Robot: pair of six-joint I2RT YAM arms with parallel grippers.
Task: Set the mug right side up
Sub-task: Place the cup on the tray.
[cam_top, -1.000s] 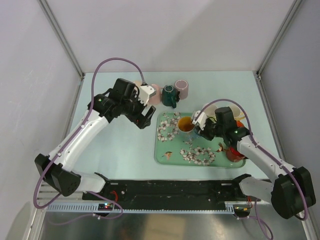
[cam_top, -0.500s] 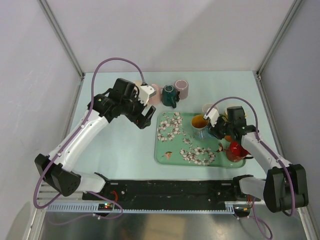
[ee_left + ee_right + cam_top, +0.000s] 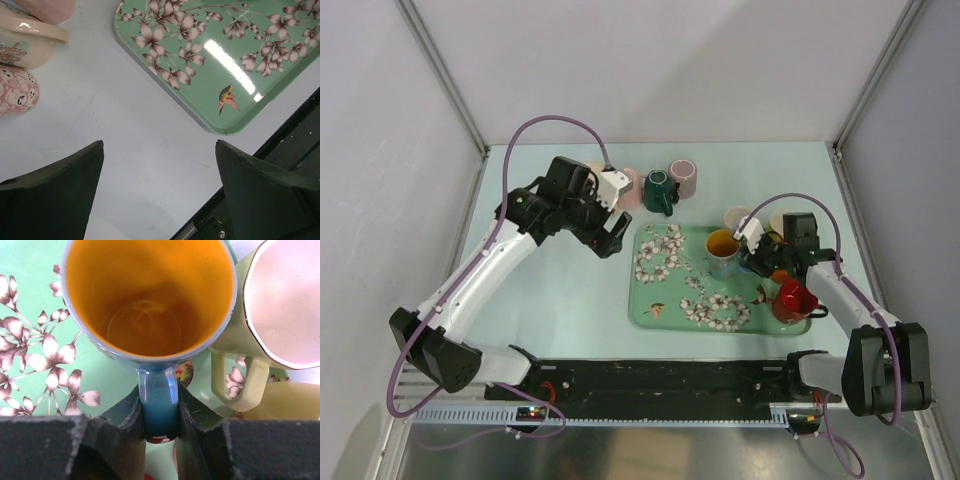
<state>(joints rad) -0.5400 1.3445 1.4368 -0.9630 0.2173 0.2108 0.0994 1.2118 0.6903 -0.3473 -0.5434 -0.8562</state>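
The mug (image 3: 720, 243) is blue outside and orange inside. It stands mouth up on the right part of the green flowered tray (image 3: 665, 300). My right gripper (image 3: 746, 256) is shut on its handle from the right. In the right wrist view the blue handle (image 3: 159, 395) is pinched between both fingers, and the orange inside of the mug (image 3: 147, 295) faces the camera. My left gripper (image 3: 607, 238) hangs open over bare table left of the tray. Nothing is between its fingers (image 3: 60, 185).
A pale green mug (image 3: 280, 300) stands right beside the held mug, nearly touching it. A red mug (image 3: 790, 298) sits on the tray's near right corner. Dark green (image 3: 658, 190) and pink (image 3: 683, 178) mugs stand behind the tray. More pink mugs (image 3: 20, 90) lie near my left gripper.
My right gripper has carried the blue mug to the right across the tray, close to the pale green mug. The left arm has not moved.
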